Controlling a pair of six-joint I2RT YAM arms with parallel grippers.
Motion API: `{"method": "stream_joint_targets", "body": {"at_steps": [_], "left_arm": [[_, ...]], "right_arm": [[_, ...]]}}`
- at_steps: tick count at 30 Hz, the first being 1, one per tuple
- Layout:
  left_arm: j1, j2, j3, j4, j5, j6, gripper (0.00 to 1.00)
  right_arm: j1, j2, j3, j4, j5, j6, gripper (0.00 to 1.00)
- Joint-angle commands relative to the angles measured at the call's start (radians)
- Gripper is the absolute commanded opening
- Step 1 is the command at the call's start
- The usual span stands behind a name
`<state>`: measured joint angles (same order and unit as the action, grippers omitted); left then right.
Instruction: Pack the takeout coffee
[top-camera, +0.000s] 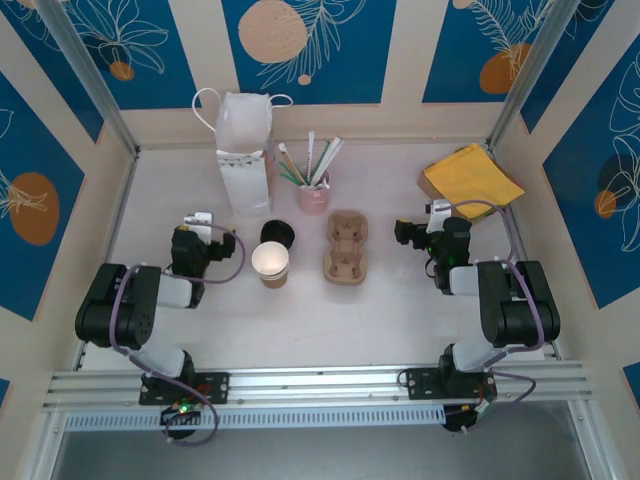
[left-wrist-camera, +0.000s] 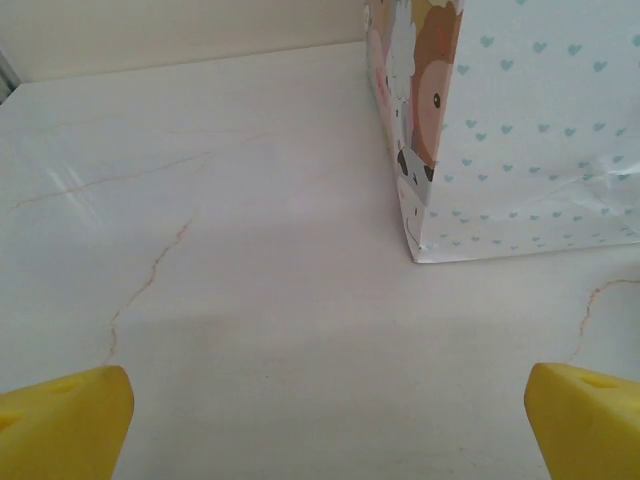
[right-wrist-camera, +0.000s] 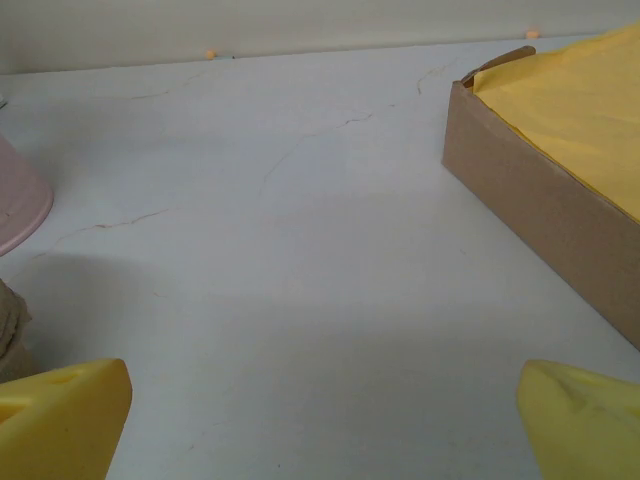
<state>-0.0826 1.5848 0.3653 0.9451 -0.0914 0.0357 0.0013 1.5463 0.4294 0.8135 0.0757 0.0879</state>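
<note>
The pale marbled desk (top-camera: 400, 310) carries everything, with the left arm (top-camera: 130, 310) and right arm (top-camera: 510, 305) folded low at its near edge. A white paper bag (top-camera: 245, 150) with loop handles stands upright at the back left; the left wrist view shows its small blue hearts and a cartoon print on one side. At the back right lies a brown cardboard box (top-camera: 470, 178) lined with yellow paper. A moulded cardboard cup carrier (top-camera: 346, 247) lies near the middle of the desk. Just behind it stands a pink holder (top-camera: 313, 196) full of straws and sticks.

The takeout coffee (top-camera: 277, 234) is left of the carrier and in front of the bag. It shows as a round black lid top, and its lower part is hidden behind an open brown cup (top-camera: 270, 262) with a pale inside that stands touching it on the near side. What is under the lid cannot be made out.

The left gripper (top-camera: 200, 220) is near the takeout coffee, on its left, and faces the bag. It is released, its yellow fingertips (left-wrist-camera: 60, 420) spread wide over bare desk. The right gripper (top-camera: 438, 210) is between the carrier and the box, likewise released, with its fingertips (right-wrist-camera: 60, 415) wide apart and grasping nothing.
</note>
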Motion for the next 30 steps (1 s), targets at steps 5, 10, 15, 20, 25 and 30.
{"method": "stream_joint_targets", "body": {"at_steps": [5, 10, 15, 20, 25, 30], "left_arm": [[0.009, -0.022, 0.012, -0.01, 0.039, 0.018, 1.0], [0.009, -0.022, 0.012, -0.012, 0.039, 0.018, 1.0], [0.009, -0.022, 0.012, -0.011, 0.039, 0.018, 1.0], [0.01, -0.021, 0.012, -0.013, 0.041, 0.017, 1.0], [0.021, -0.022, 0.016, -0.023, 0.061, 0.009, 1.0], [0.034, -0.061, 0.03, -0.069, 0.049, -0.011, 1.0]], "right_arm": [[-0.003, -0.023, -0.011, -0.01, 0.003, 0.011, 0.99], [-0.002, -0.023, -0.012, -0.011, 0.002, 0.012, 0.99], [-0.003, -0.023, -0.012, -0.011, 0.003, 0.012, 0.99], [-0.003, -0.023, -0.011, -0.01, 0.003, 0.011, 0.99], [-0.003, -0.023, -0.01, -0.011, 0.001, 0.013, 0.99], [0.012, -0.068, -0.002, -0.059, 0.057, 0.015, 0.99]]}}
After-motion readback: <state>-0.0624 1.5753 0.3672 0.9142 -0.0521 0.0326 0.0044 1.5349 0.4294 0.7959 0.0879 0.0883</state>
